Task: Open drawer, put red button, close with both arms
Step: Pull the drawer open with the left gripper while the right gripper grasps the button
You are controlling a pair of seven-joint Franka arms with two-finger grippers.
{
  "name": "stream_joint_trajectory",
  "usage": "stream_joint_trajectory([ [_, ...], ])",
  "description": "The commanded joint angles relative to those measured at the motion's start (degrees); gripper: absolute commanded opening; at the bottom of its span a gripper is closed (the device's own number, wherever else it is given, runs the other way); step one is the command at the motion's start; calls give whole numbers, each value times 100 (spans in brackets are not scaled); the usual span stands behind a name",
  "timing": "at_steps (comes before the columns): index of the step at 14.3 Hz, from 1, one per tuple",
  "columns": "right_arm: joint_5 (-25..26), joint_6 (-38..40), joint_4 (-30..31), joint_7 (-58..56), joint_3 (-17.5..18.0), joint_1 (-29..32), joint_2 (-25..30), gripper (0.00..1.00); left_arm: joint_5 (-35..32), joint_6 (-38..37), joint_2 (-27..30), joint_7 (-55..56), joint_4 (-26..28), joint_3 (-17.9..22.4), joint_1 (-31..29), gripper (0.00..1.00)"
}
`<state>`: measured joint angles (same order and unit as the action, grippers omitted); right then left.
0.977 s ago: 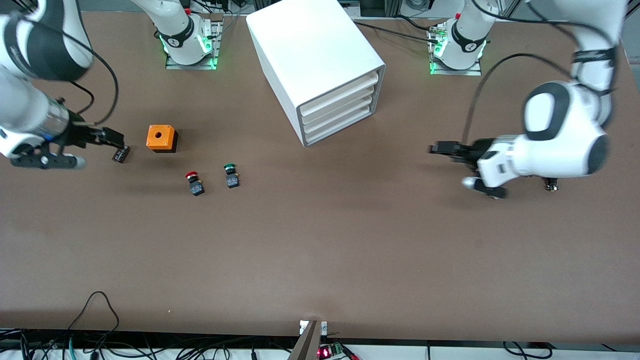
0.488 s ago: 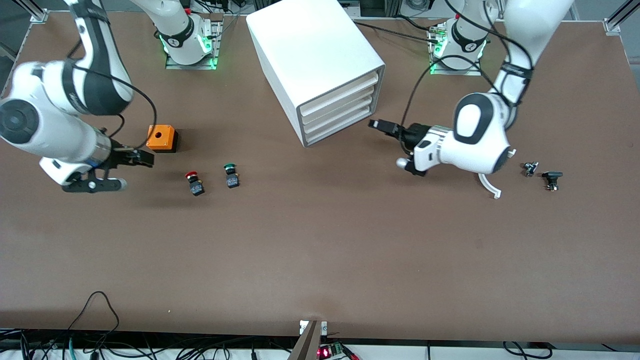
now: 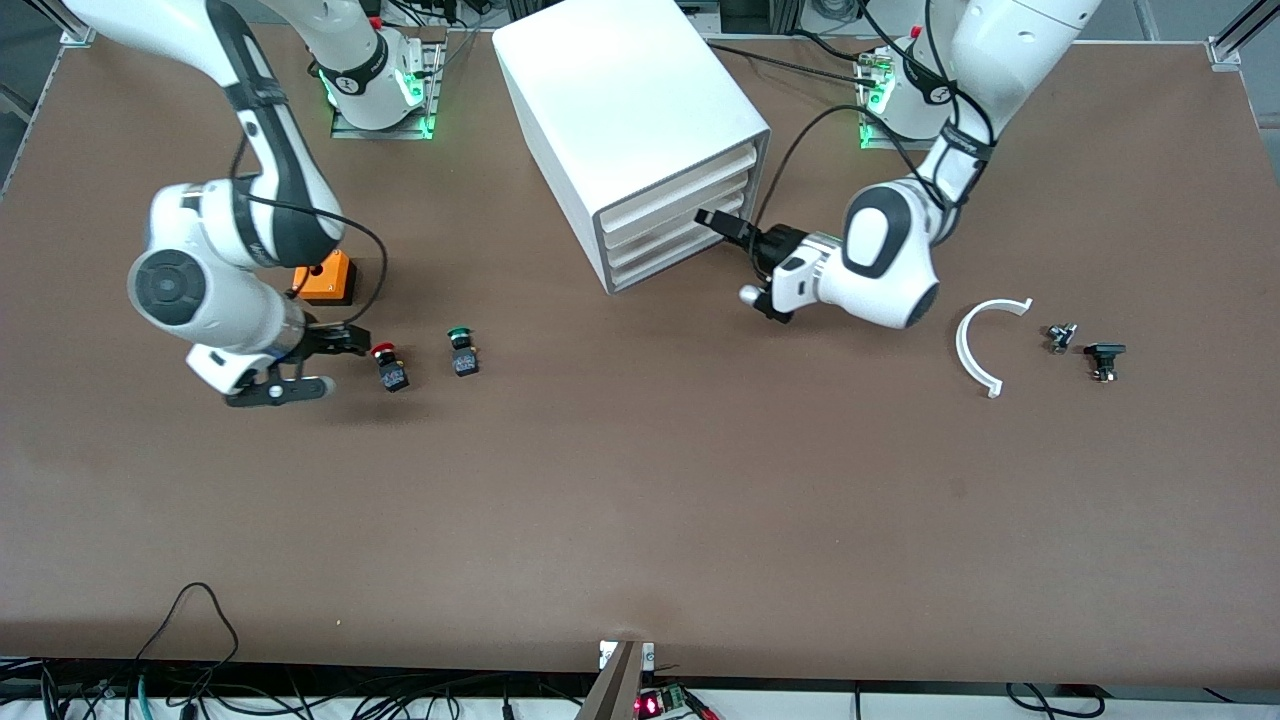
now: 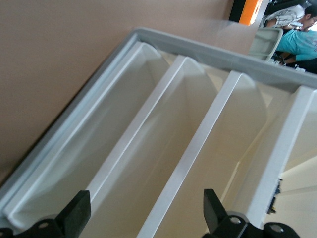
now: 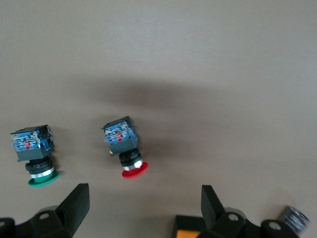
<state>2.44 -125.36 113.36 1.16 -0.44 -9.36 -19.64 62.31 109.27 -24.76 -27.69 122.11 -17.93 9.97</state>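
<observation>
**A:** Starting nearest the front camera, what is lying on the tabletop?

**B:** The red button is lying on its side toward the right arm's end, and the green button is sitting just beside it, apart from it, toward the middle. In the right wrist view both are showing their blocky bodies with the red cap and the green cap pointing the same way.

**A:** And the right gripper?

**B:** It is hovering well above the tabletop, not yet down at the red button's cap, on the side toward the right arm's end. Its fingers are standing spread wide, gripping nothing; the red button is lying a little ahead of the gap between them, untouched.

**A:** What is sitting farther back?

**B:** The orange box is sitting farther from the front camera than the buttons, partly hidden by the right arm. Toward the left arm's end, a white curved piece and two small dark parts are lying well apart from the buttons.

**A:** And the left gripper?

**B:** It is reaching up to the cabinet, right at the stacked drawer fronts. Its fingers are spread, with a drawer front lying between them. All drawers are sitting closed.
</observation>
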Motion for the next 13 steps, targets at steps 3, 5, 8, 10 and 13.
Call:
stream_joint_trajectory([
  [3, -60, -673, 239, -389, 228, 22, -321, 100, 265, 147, 32, -158, 242, -246, 5, 92],
  [5, -42, -954, 239, -494, 228, 14, -505, 100, 273, 129, 50, -158, 304, -307, -4, 32],
  [8, -25, -1393, 213, -766, 228, 22, -786, 100, 326, 147, 67, -149, 269, -325, -82, 0],
  [10, -59, -1596, 195, -758, 228, 22, -936, 100, 274, 147, 181, -88, 251, -282, -249, 0],
  [13, -60, -1834, 195, -758, 228, 22, -1086, 100, 265, 147, 243, -79, 243, -255, -530, 0],
])
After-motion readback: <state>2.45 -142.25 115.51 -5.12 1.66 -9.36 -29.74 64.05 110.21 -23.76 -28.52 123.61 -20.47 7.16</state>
